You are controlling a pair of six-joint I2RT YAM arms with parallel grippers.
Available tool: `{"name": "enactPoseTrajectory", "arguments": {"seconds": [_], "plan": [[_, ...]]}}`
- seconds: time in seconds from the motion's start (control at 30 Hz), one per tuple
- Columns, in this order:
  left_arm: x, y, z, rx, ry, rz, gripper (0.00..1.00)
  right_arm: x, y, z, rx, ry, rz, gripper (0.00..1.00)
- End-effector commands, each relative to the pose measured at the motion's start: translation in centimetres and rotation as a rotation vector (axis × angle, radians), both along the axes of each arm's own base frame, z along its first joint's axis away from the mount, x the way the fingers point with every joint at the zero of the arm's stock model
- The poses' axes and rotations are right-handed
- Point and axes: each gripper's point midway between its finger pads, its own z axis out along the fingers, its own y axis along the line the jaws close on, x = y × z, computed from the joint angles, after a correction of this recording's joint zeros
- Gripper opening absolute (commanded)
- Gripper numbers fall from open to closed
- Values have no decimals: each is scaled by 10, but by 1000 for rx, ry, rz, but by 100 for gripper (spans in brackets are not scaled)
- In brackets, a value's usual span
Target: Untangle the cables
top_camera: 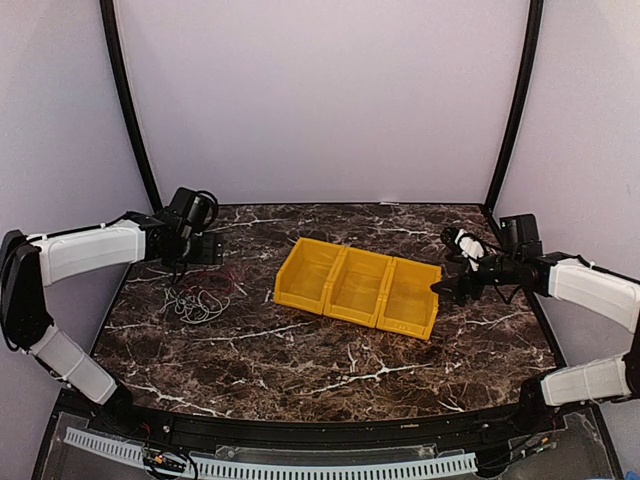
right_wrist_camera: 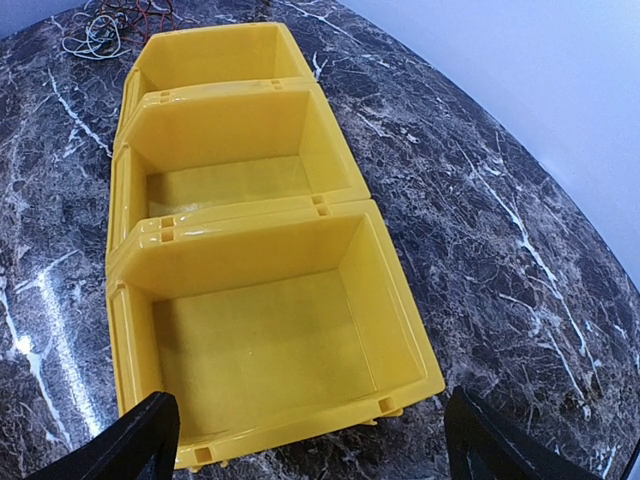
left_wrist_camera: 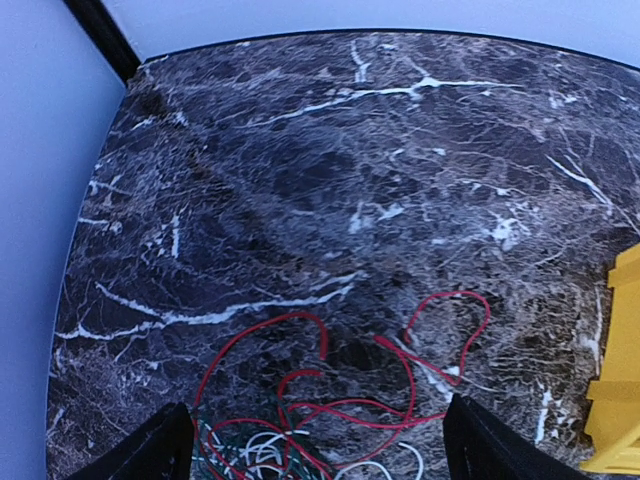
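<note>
The cables lie in one tangled pile (top_camera: 200, 298) on the marble table, left of the bins. In the left wrist view the red cable (left_wrist_camera: 400, 368) loops widest. The white cable (left_wrist_camera: 250, 445) and a dark cable (left_wrist_camera: 222, 440) bunch under it at the bottom edge. My left gripper (top_camera: 186, 264) hangs open over the far side of the pile and holds nothing, with its fingertips (left_wrist_camera: 155, 450) either side of the tangle. My right gripper (top_camera: 441, 287) is open and empty at the right end of the bins. The pile also shows small and far off in the right wrist view (right_wrist_camera: 105, 28).
Three joined yellow bins (top_camera: 358, 262) stand in a row mid-table, all empty, and fill the right wrist view (right_wrist_camera: 300, 215). A bin corner (left_wrist_camera: 620, 380) shows at the right edge of the left wrist view. Black frame posts (top_camera: 125, 100) rise at the back corners.
</note>
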Motion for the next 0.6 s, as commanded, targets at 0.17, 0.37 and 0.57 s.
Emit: {"name": "enactPoseTrajectory", "arguments": {"seconds": [0.17, 0.37, 0.57], "plan": [[16, 28, -47, -174, 111, 87, 86, 1, 4, 21, 13, -65, 21, 94], [6, 37, -58, -143, 137, 116, 67, -1, 4, 25, 13, -84, 23, 95], [-11, 59, -72, -50, 187, 195, 62, -3, 4, 29, 21, -93, 30, 95]]}}
